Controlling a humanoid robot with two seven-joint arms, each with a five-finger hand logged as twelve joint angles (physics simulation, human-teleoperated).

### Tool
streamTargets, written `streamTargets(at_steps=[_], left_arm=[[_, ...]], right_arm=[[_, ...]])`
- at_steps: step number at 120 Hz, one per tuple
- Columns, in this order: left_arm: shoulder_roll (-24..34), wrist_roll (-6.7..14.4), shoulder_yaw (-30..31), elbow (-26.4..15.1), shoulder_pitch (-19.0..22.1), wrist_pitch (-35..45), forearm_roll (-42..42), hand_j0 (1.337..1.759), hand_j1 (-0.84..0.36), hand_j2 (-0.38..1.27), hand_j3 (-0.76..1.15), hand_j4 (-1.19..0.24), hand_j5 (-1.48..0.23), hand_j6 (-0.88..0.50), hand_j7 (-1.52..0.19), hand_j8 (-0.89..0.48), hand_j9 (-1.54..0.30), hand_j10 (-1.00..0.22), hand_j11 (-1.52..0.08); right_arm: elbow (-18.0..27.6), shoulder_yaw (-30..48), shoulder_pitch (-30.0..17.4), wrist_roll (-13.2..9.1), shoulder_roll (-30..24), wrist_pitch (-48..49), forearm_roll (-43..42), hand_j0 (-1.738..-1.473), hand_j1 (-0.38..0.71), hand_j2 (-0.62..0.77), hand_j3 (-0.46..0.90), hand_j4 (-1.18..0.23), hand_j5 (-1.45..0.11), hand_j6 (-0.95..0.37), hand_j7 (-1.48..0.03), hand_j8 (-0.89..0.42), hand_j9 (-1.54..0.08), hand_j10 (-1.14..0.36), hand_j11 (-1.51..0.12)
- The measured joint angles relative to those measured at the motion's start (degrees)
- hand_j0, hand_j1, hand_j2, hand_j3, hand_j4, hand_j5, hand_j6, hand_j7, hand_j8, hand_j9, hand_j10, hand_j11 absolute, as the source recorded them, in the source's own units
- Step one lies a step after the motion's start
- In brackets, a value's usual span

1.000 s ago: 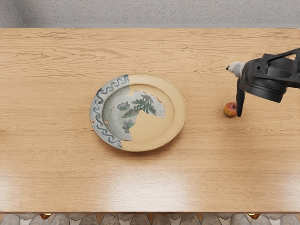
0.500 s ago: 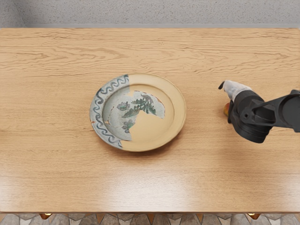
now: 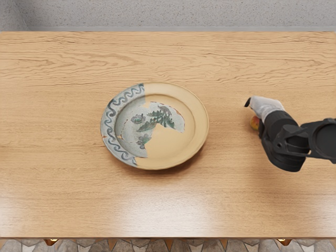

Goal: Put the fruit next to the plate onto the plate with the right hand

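Wooden table (image 3: 63, 79), pale oak grain, fills nearly the whole head view.

Left of centre: round plate (image 3: 195, 137), flat on the table. Tan glaze on its right half. Blue-grey wave border and a green leaf motif on its left half and centre, the pattern broken off along a ragged edge. Its face shows only this painted decoration; the fruit is not on it.

Right of the plate, well apart from its rim: the fruit (image 3: 254, 124). Only a small orange-red sliver shows, resting on the table. The rest is covered from above.

Directly over and touching or nearly touching the fruit: the right hand (image 3: 265, 108). A pale, whitish part with a dark tip points toward the plate. Behind it sits a bulky dark wrist housing, and the arm runs off the right edge of the view. Cannot tell how far the hand is closed, or whether it has hold of the fruit, as the hand's own bulk hides the contact.
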Motion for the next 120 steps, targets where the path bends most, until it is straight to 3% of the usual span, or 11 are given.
streamTargets(at_steps=[120], left_arm=[[0.0, -0.02, -0.02, 0.0, 0.0, 0.0, -0.01, 1.658, 0.33, 0.0, 0.0, -0.01, -0.02, -0.01, -0.02, -0.01, -0.02, -0.01, -0.02]], right_arm=[[-3.66, 0.66, -2.91, 0.0, -0.46, 0.0, -1.87, -1.658, 0.14, -0.08, 0.0, -0.41, -0.53, -0.41, -0.53, -0.41, -0.53, -0.41, -0.53]])
